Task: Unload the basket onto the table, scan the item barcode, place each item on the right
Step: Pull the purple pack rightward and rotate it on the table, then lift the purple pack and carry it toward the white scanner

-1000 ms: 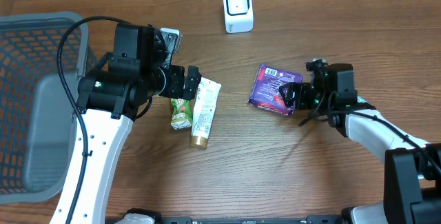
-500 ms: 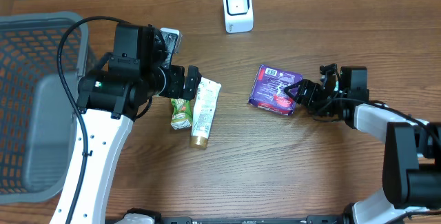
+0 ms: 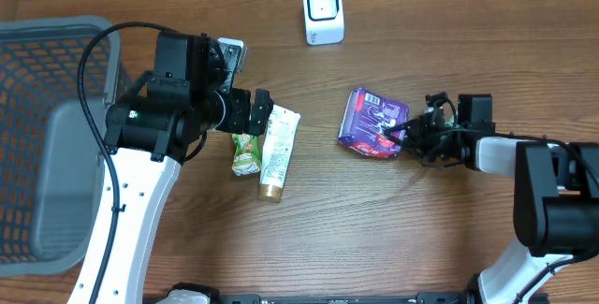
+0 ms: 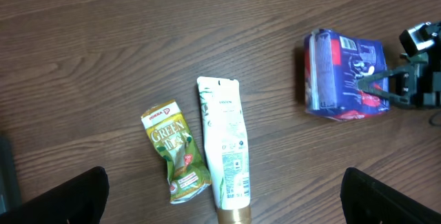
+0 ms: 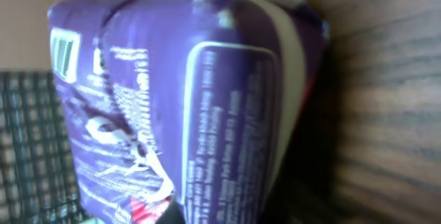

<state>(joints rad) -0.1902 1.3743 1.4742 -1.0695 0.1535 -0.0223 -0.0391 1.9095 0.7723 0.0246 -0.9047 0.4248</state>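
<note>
The item is a purple snack packet (image 3: 370,122) lying right of the table's middle, also seen in the left wrist view (image 4: 344,76). It fills the right wrist view (image 5: 172,93), tipped up on edge, with a small barcode (image 5: 63,48) at its upper left. My right gripper (image 3: 398,134) is shut on the packet's right edge. A white scanner (image 3: 323,11) stands at the back centre. My left gripper (image 3: 262,108) hangs wide open above a green packet (image 4: 178,151) and a white tube (image 4: 224,148), holding nothing.
A grey mesh basket (image 3: 47,136) takes up the left side of the table. The green packet (image 3: 247,151) and the white tube (image 3: 276,152) lie side by side left of centre. Bare wood lies between the scanner and the purple packet.
My right gripper has closed on the purple packet's right edge, and the left edge has tipped up off the table. The right arm has come down. The left arm has not moved.
</note>
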